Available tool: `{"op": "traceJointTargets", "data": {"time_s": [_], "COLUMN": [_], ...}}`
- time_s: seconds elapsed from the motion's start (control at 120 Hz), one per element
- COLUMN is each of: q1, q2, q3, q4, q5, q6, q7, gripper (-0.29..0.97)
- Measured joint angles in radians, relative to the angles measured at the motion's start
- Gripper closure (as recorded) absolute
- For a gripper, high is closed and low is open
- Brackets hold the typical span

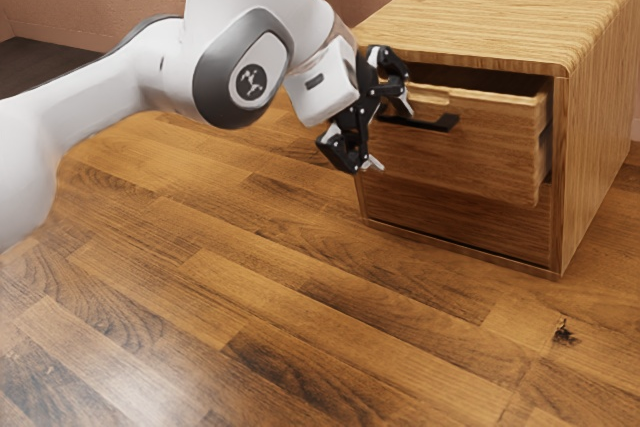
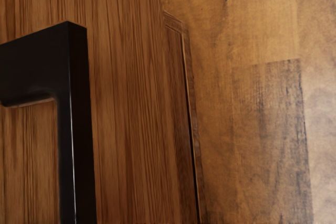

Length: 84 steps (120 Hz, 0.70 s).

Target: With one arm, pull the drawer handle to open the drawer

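Note:
A wooden cabinet [image 1: 590,67] stands on the floor at the exterior view's right. Its top drawer [image 1: 470,152] juts a little out of the cabinet face, with a dark gap showing behind its front. A black bar handle [image 1: 425,123] is mounted on the drawer front, and its corner is close under my hand [image 2: 71,119]. My gripper [image 1: 388,135] is at the handle's end nearest the arm. It is open, its fingers standing far apart; the upper fingertip [image 1: 404,105] is right at the bar and the lower one hangs below it.
A lower drawer front [image 1: 450,215] sits flush under the top one. Wooden plank floor [image 1: 250,317] spreads in front of the cabinet. A small dark speck [image 1: 564,332] lies on the floor near the cabinet's front corner.

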<state>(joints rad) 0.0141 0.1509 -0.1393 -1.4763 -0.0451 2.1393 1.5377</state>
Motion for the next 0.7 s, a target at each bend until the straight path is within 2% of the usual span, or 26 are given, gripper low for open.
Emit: {"op": "traceJointTargets", "data": {"time_s": [0.1,0.267,0.342,0.425,0.558,0.7], "q1": [0.001,0.000,0.003,0.002,0.005,0.005], "q2": [-0.015,-0.054,-0.045,-0.061,-0.123,-0.157], "q3": [0.001,0.001,-0.001,-0.001,-0.003,-0.002], "q4": [-0.006,-0.082,-0.107,-0.143,-0.185,-0.213], "q5": [-0.001,-0.002,-0.007,-0.013,-0.018,-0.021], "q6": [0.017,0.043,0.052,0.062,0.072,0.077], "q7": [0.000,-0.001,-0.002,-0.003,-0.004,-0.005], "gripper": [0.09,0.03,-0.07,-0.09,0.19,0.11]}}
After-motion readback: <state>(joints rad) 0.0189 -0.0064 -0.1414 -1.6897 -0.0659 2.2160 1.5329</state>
